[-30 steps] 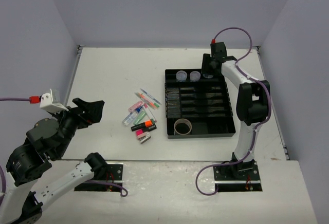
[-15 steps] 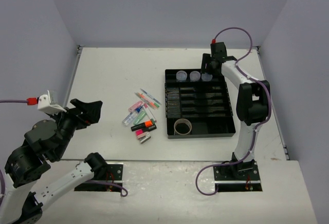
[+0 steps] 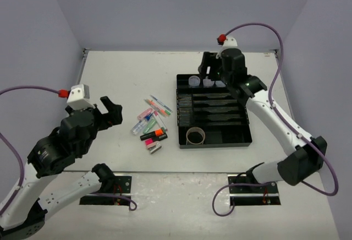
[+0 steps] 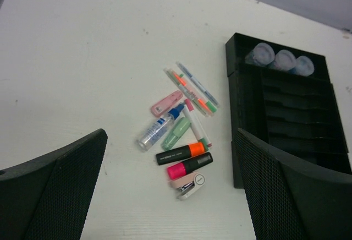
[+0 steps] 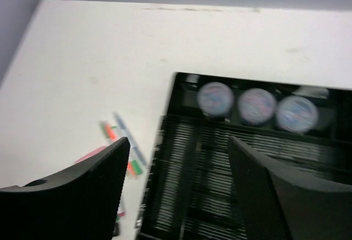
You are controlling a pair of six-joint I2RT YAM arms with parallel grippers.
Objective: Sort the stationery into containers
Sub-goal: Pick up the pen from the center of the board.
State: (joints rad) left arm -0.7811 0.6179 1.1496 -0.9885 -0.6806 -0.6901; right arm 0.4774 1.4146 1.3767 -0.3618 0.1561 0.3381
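Observation:
The black organiser tray (image 3: 228, 136) lies right of centre. Three round clear tubs (image 3: 207, 80) stand in its far end section, and the tan tape roll (image 3: 196, 136) sits in its near section. The loose stationery pile (image 3: 151, 122) lies left of the tray. In the left wrist view it shows thin pens (image 4: 192, 89), a blue-capped bottle (image 4: 158, 127), a green highlighter (image 4: 176, 133), an orange highlighter (image 4: 181, 153), a pink highlighter (image 4: 190, 166) and a small white block (image 4: 193, 185). My left gripper (image 3: 113, 112) is open and empty, left of the pile. My right gripper (image 3: 209, 70) is open and empty above the tubs (image 5: 256, 105).
The tray's long narrow slots (image 4: 286, 119) hold nothing that I can see. White walls close in the table at the back and both sides. The right wrist view is blurred and shows the tray (image 5: 187, 190) and some pens (image 5: 118, 136) to its left.
The right gripper left the third tub in the tray's far section, rose and swung left over the tubs. The left arm sank and moved right toward the pile.

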